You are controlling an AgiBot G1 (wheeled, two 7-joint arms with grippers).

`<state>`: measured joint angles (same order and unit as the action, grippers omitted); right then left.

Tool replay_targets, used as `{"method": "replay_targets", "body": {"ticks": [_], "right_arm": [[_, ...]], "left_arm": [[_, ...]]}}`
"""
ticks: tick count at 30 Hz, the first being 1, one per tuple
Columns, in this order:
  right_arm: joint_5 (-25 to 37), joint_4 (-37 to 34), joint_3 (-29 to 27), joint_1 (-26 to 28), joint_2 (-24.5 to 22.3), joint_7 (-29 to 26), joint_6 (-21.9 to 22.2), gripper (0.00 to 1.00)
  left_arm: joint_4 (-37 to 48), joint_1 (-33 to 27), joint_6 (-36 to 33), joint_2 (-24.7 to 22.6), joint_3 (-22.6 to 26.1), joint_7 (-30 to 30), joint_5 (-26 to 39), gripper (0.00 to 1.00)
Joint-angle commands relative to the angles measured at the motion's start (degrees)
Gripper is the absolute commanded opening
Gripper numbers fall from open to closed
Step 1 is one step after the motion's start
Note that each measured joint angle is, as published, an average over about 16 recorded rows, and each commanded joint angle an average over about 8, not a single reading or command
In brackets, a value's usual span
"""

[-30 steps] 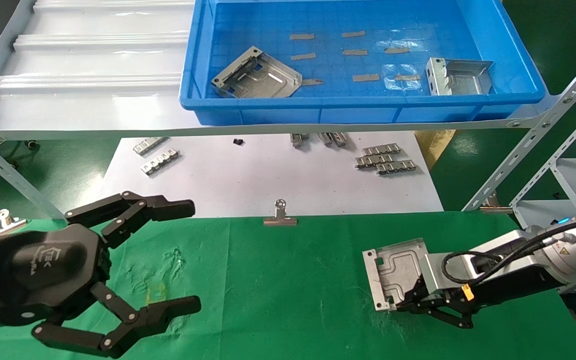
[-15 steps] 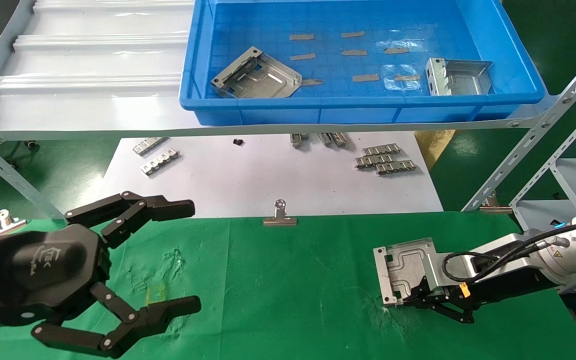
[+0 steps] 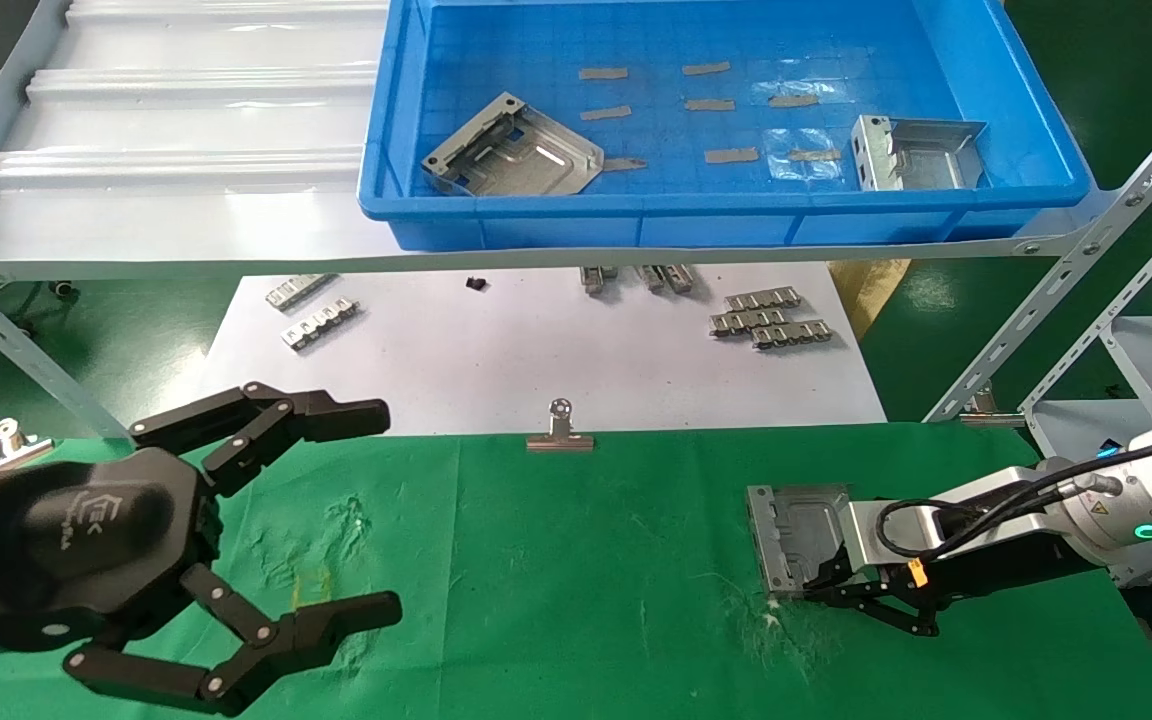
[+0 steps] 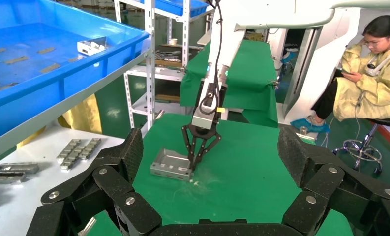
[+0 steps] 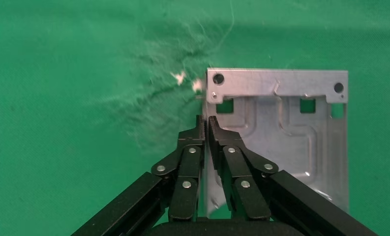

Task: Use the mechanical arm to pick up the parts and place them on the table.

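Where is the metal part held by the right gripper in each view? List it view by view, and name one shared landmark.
Head view: part low on the right, on the green cloth.
Left wrist view: part at centre, under the right gripper.
Right wrist view: part right of centre.
Shared landmark: white scuff beside its corner.

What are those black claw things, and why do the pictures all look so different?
They are a robot's grippers, its hands. One camera sits on the robot's head and looks down at everything. Two more sit on its wrists, so those pictures look out past the claws.

The right gripper is pinched shut on the side edge of a grey metal part, low on the green table; I can't tell whether the part touches the cloth yet. The left gripper waits wide open over the table, holding nothing.

Behind, on a shelf, a blue tray holds two more parts. On the white sheet lie small metal strips, with a silver clip at its edge.
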<state>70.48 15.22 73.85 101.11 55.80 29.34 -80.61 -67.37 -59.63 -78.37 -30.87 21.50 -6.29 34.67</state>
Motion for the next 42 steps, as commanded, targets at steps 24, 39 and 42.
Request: {"method": "replay_targets", "body": {"ticks": [24,39,42], "right_arm": [[-11.3,-2.6,-6.4,2.5,-2.0,-2.2,-11.3,1.0],[-12.1,3.8,-11.1,-1.7,-3.8,-5.7,-10.1,1.0],[-13.0,6.9,-13.7,-3.8,-4.8,-7.6,-9.8,1.0]], "left_arm": [[0.0,0.0,0.0,0.0,0.0,0.0,0.0,1.0],[0.0,0.0,0.0,0.0,0.0,0.0,0.0,1.0],[0.0,0.0,0.0,0.0,0.0,0.0,0.0,1.0]]}}
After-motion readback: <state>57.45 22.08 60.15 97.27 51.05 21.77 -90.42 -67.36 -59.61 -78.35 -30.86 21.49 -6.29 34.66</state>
